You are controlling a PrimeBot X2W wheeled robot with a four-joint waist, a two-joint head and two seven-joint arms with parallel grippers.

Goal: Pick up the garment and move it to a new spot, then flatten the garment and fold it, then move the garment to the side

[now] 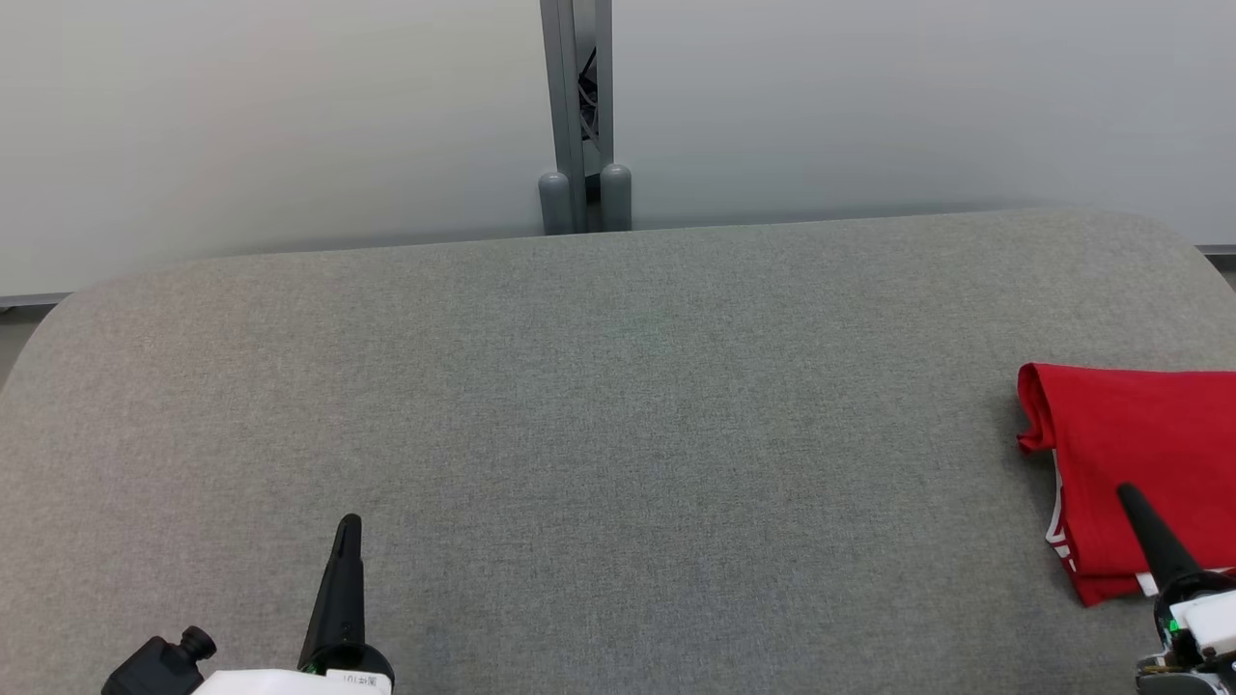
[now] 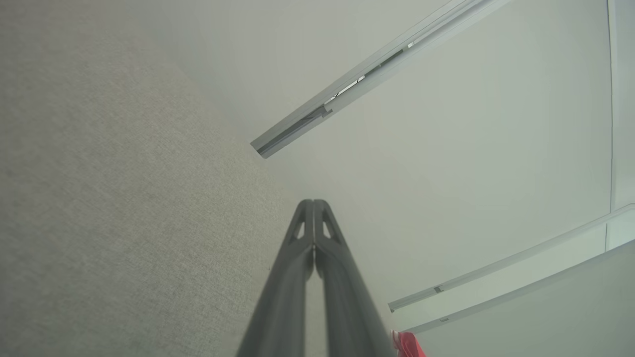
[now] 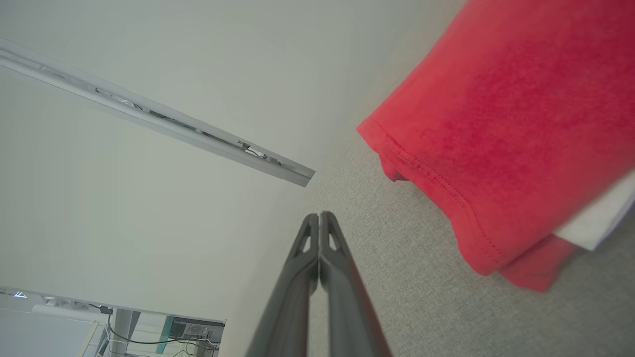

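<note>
Fabric in a grey weave covers the wide surface (image 1: pixel 618 405) you are working over. Its far corners are rounded and it is flat and unwrinkled across the middle. Behind it stands a pale, plain wall (image 1: pixel 290 116). A grey metal post (image 1: pixel 576 97) rises against the wall at the centre, with 2 rounded grey feet (image 1: pixel 554 203) at its base, level with the surface's far edge. In the right wrist view you can also make out a desk with cables (image 3: pixel 163 332) low in the corner, too small to read further.

Your red garment (image 1: pixel 1139 454) lies folded at the right side of the surface, running off the head view's right edge. Its stitched hem is turned toward the middle, and a bit of white print shows along its near left edge.

Your left gripper (image 1: pixel 348 526) sits at the lower left over bare fabric, well apart from the garment. Its 2 fingers are pressed together on nothing.

Your right gripper (image 1: pixel 1128 494) is at the lower right, its tip showing against the garment's near part. In the right wrist view its fingers meet with nothing between them and point past the hem, with grey fabric showing between them and the garment.
</note>
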